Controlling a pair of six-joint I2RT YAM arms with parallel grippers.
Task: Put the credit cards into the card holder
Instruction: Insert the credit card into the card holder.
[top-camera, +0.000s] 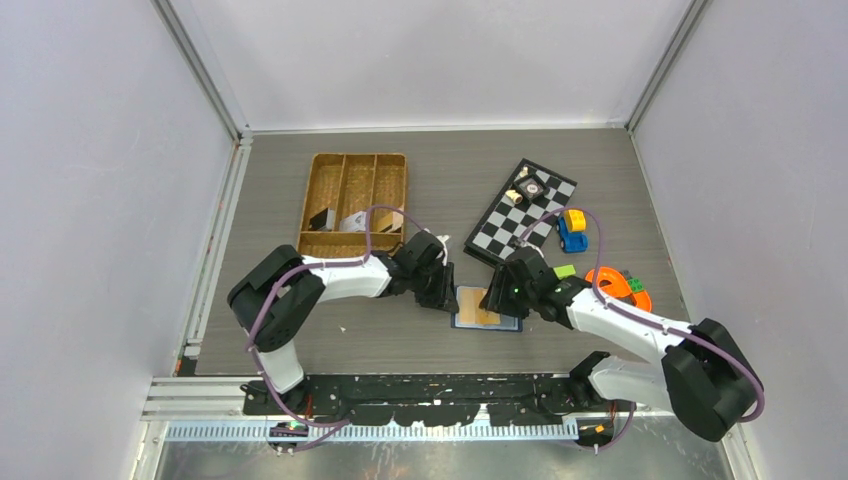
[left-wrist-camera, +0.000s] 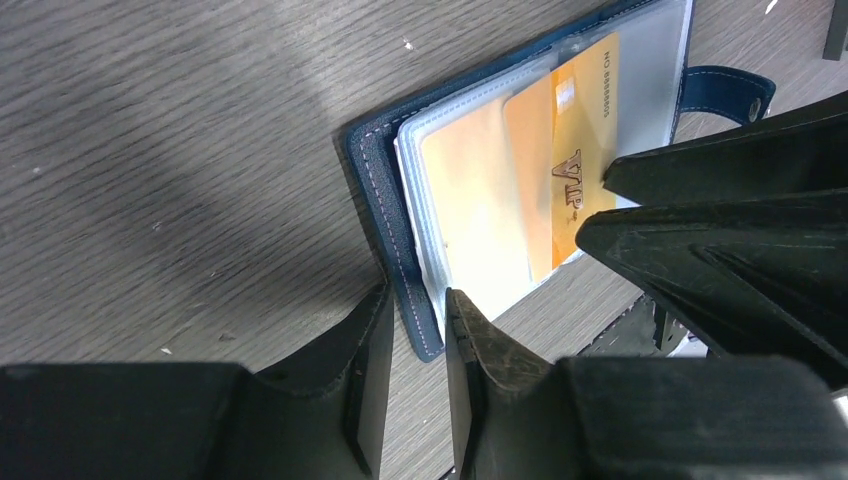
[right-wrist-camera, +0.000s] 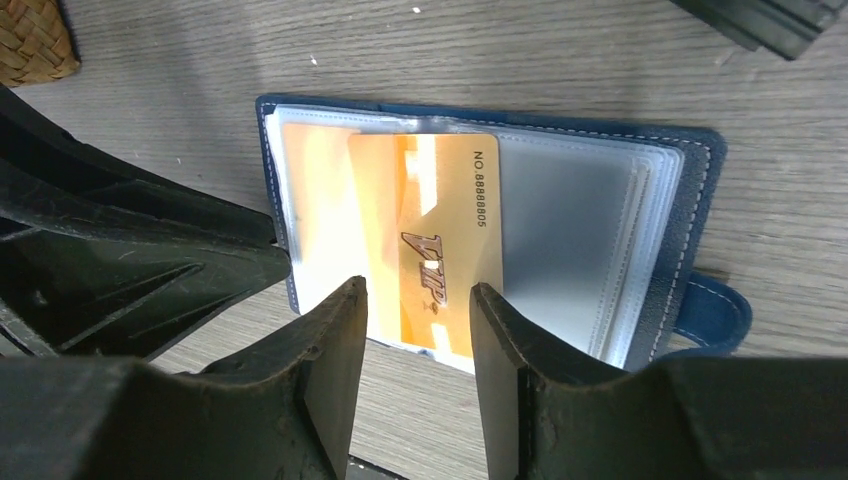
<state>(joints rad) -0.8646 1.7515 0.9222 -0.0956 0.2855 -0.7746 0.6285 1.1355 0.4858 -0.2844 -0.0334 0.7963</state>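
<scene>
Top external shows the holder (top-camera: 480, 318) lying open on the table (top-camera: 380, 340), toward the near edge. My left tool (top-camera: 446, 297) is at its left side and my right tool (top-camera: 496, 298) at its right.

Left wrist: my left tool's jaws stand narrow, straddling the holder's near corner. I cannot tell whether they pinch it or only bracket it. An orange card (left-wrist-camera: 582, 120) lies askew on the clear sleeves (left-wrist-camera: 655, 90), one part clouded as if under plastic and the rest bare. A second card (left-wrist-camera: 470, 210) sits fully in a pocket. The holder looks light and soft, so I judge it will skate on the table unless pinned at its edge, clear of the pockets.

Right wrist: my right tool is spread and clasps nothing, its tips over the card's near end. The card looks thin, stiff and slick, too flat to pinch where it lies, so I would push on its free end rather than grip. The sleeves look floppy and may buckle. The tab (right-wrist-camera: 715, 310) sticks out at the right.
</scene>
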